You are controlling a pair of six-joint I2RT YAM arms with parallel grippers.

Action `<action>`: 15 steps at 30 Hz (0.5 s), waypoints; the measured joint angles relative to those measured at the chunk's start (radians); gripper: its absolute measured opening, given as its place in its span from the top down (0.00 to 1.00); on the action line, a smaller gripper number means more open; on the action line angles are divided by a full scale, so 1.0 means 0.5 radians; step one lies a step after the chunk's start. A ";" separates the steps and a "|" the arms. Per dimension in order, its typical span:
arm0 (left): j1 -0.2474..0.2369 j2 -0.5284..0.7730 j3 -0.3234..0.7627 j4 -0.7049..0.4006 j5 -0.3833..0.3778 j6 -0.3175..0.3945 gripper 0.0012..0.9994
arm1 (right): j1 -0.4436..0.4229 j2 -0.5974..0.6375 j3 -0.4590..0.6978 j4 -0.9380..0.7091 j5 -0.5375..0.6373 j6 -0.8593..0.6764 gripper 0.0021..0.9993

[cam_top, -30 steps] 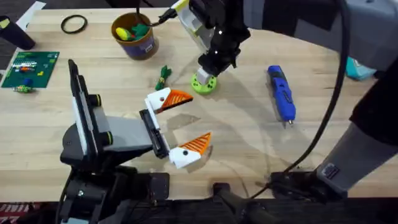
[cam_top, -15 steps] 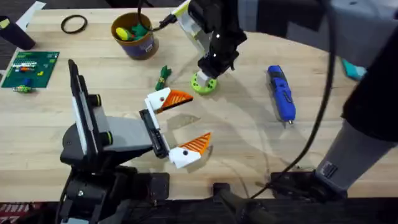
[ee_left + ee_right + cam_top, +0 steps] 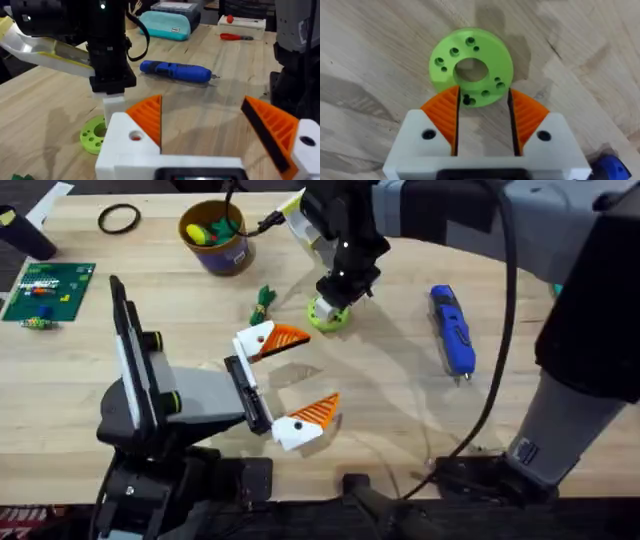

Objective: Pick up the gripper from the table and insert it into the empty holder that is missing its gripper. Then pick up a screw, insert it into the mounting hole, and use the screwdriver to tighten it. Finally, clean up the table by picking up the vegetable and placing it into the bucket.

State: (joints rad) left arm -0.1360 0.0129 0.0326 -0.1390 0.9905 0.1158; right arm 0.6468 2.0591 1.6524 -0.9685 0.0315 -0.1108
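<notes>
Our right tool (image 3: 482, 117) hangs over the lime-green ring (image 3: 329, 313), pads spread either side of its near rim, gripping nothing. Our left tool (image 3: 292, 383) waits wide open nearer our bases. On the bench (image 3: 400, 400), the screwdriver (image 3: 451, 329) lies right of the ring, the vegetable (image 3: 263, 301) left, the bucket (image 3: 216, 237) beyond.
</notes>
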 joint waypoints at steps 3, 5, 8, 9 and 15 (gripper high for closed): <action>0.000 0.000 0.000 0.000 0.000 0.000 0.01 | 0.000 0.000 0.000 -0.001 -0.006 0.015 0.47; 0.000 0.000 0.000 0.000 0.000 0.001 0.01 | 0.001 0.001 0.000 -0.004 -0.006 0.022 0.47; 0.000 0.000 0.000 0.000 0.000 0.000 0.01 | 0.005 0.000 0.000 -0.009 -0.006 0.031 0.47; 0.000 0.000 0.000 0.000 0.000 0.000 0.01 | 0.008 0.001 0.000 -0.015 -0.006 0.035 0.47; 0.000 0.000 0.000 0.000 0.000 0.000 0.01 | 0.026 0.001 0.000 -0.033 -0.008 0.061 0.47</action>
State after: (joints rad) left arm -0.1360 0.0131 0.0326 -0.1390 0.9905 0.1158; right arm 0.6599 2.0594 1.6524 -0.9848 0.0273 -0.0804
